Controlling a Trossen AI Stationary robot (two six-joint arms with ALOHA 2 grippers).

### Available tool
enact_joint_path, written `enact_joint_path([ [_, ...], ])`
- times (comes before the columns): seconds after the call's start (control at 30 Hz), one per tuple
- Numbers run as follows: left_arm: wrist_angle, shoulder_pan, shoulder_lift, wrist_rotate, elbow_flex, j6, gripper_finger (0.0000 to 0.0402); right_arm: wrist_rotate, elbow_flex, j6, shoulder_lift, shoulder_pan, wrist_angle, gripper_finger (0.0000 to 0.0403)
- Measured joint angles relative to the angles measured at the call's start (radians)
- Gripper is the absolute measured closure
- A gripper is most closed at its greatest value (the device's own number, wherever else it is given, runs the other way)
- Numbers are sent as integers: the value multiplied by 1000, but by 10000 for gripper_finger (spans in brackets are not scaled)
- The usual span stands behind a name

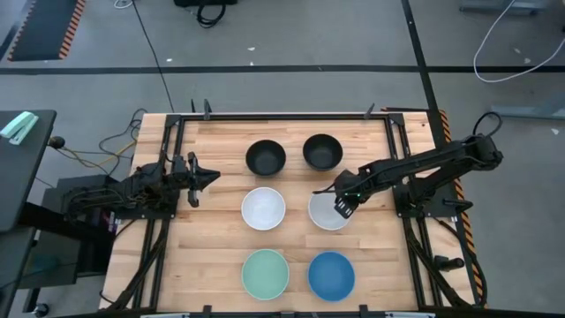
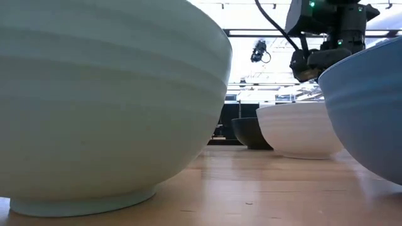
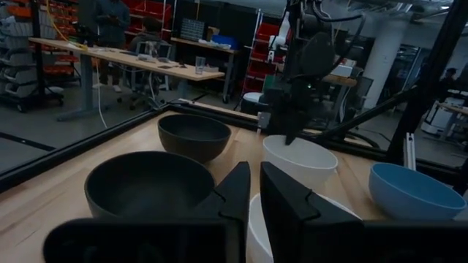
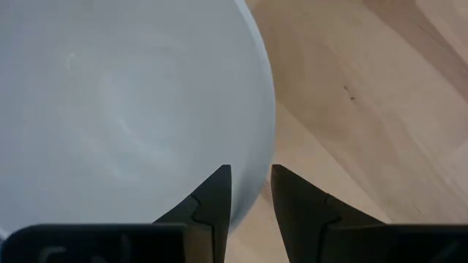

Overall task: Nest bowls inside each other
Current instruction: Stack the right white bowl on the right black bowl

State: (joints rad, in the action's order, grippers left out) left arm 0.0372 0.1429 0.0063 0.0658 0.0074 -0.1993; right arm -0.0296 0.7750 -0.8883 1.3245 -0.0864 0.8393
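My right gripper [image 1: 343,205] straddles the right rim of the right white bowl [image 1: 325,215], fingers narrowly apart, not clamped. My left gripper [image 1: 205,178] waits at the table's left, fingers nearly together.

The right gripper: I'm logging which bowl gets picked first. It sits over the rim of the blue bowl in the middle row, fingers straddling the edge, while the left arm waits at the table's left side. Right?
Not quite: the right gripper is at the rim of a white bowl, not the blue bowl, which sits untouched in the front row. The high view shows this, and the right wrist view shows the fingers straddling the white rim. The left gripper does wait at the table's left side.
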Motion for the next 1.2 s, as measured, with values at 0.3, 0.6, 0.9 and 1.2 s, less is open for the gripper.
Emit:
enact_joint_path([
  [0.3, -2, 0, 0, 0, 0, 0, 357, 0, 0, 6, 32, 0, -39, 304],
  [0.6, -2, 0, 0, 0, 0, 0, 367, -10, 2, 31, 56, 1, -70, 383],
  [0.9, -3, 0, 0, 0, 0, 0, 363, -11, 16, 119, 59, 15, -98, 396],
  [1.2, -3, 0, 0, 0, 0, 0, 378, -62, 218, 253, 60, 105, -23, 398],
])
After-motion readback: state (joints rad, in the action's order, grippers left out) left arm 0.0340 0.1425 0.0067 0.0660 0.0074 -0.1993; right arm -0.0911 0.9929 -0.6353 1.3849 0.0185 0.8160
